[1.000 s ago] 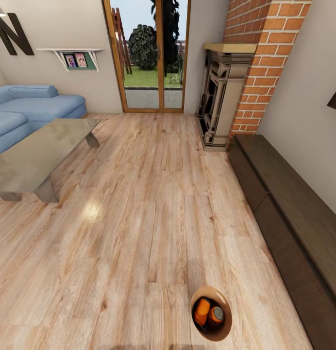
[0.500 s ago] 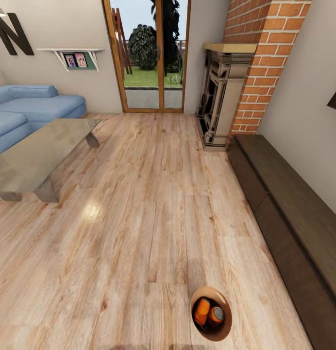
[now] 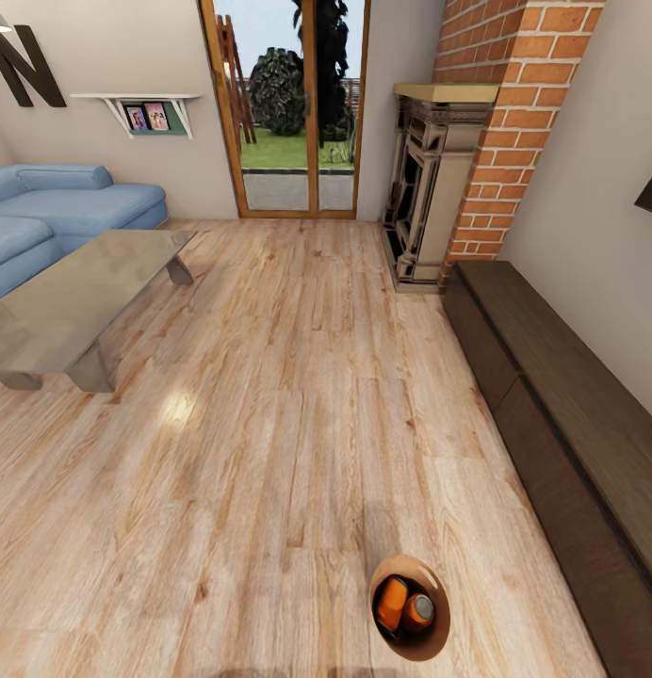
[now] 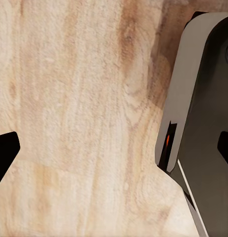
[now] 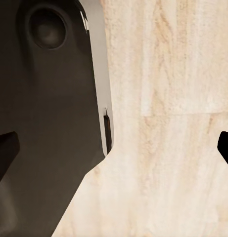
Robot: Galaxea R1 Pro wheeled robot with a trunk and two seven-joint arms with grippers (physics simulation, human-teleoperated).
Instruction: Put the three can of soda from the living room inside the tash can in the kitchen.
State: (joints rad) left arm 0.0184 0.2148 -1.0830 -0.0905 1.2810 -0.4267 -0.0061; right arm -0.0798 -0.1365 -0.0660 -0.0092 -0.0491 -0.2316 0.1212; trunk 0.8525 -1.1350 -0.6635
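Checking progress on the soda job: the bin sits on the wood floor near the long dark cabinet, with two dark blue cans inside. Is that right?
One detail is wrong: the two cans visible inside the bin are orange, not dark blue, as the head view shows. The bin does sit on the wood floor near the long dark cabinet.

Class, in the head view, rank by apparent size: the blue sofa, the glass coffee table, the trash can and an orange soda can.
1. glass coffee table
2. blue sofa, partly cut off, so unsure against the table
3. trash can
4. orange soda can, inside the bin
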